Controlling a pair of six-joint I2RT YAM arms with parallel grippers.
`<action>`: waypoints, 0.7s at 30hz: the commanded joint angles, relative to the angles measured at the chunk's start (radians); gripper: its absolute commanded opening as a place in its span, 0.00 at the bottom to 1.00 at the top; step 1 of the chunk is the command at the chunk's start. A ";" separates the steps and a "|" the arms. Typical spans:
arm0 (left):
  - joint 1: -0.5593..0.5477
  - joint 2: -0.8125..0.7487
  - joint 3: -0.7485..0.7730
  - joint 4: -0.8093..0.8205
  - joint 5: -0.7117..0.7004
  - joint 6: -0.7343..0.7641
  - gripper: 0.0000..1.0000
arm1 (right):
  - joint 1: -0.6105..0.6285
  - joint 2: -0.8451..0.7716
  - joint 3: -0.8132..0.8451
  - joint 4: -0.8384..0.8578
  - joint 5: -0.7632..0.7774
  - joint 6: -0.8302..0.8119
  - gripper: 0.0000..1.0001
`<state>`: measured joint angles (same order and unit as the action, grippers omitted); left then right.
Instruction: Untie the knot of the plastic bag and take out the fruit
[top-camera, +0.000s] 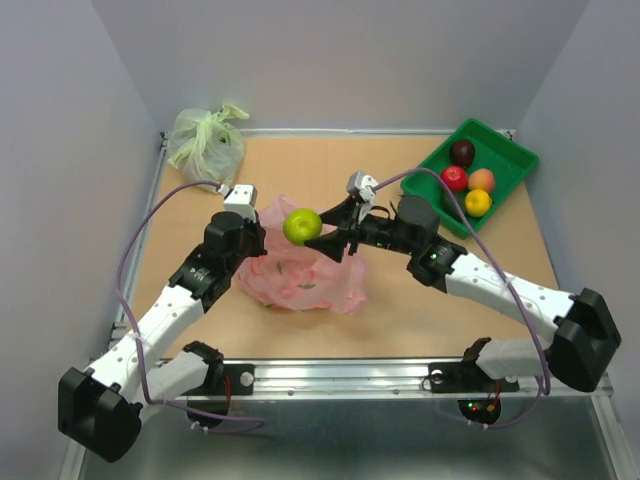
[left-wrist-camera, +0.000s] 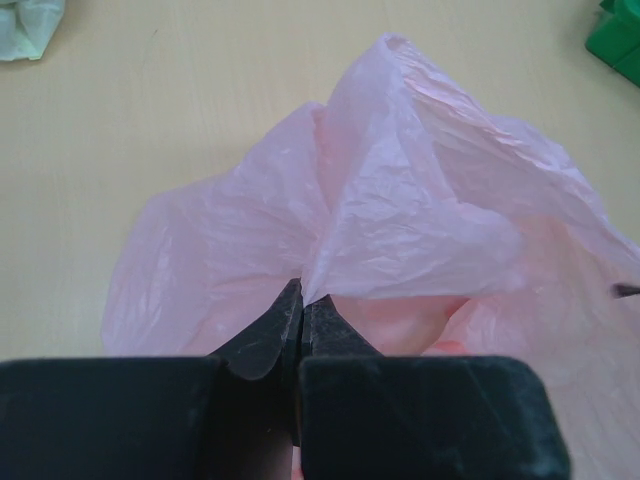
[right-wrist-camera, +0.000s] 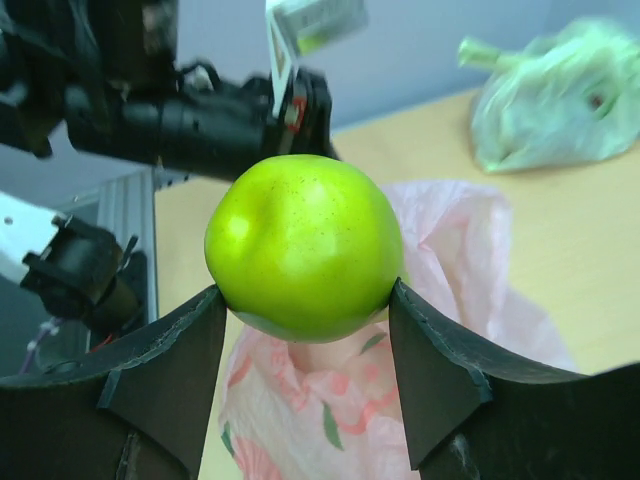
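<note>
The pink plastic bag (top-camera: 300, 270) lies open and slack in the middle of the table; no knot shows on it. My left gripper (left-wrist-camera: 302, 300) is shut on a fold of the pink bag (left-wrist-camera: 400, 200) and holds it up. My right gripper (top-camera: 318, 232) is shut on a green fruit (top-camera: 301, 225), held above the bag. In the right wrist view the green fruit (right-wrist-camera: 303, 245) sits between the two pads, with the pink bag (right-wrist-camera: 330, 410) below. Several fruits lie in the green tray (top-camera: 508, 165): dark purple (top-camera: 461, 152), red (top-camera: 454, 178), orange-peach (top-camera: 482, 180), yellow (top-camera: 478, 202).
A pale green tied bag (top-camera: 207, 141) sits at the far left corner; it also shows in the right wrist view (right-wrist-camera: 560, 95). The green tray stands at the far right. A metal rail (top-camera: 340, 375) runs along the near edge.
</note>
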<state>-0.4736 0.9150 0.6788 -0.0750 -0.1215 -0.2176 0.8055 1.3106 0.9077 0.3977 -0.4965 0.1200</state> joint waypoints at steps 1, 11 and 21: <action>0.006 -0.024 0.016 0.006 -0.040 -0.003 0.00 | 0.001 -0.079 0.048 -0.014 0.143 -0.052 0.00; 0.010 -0.111 0.004 0.014 -0.103 -0.005 0.00 | -0.063 -0.116 0.074 -0.171 0.956 -0.209 0.00; 0.012 -0.180 -0.013 0.043 -0.067 0.017 0.00 | -0.474 0.109 0.141 -0.186 0.909 -0.030 0.01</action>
<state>-0.4690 0.7746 0.6788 -0.0792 -0.1989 -0.2180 0.4416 1.3235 0.9730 0.2104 0.4107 0.0097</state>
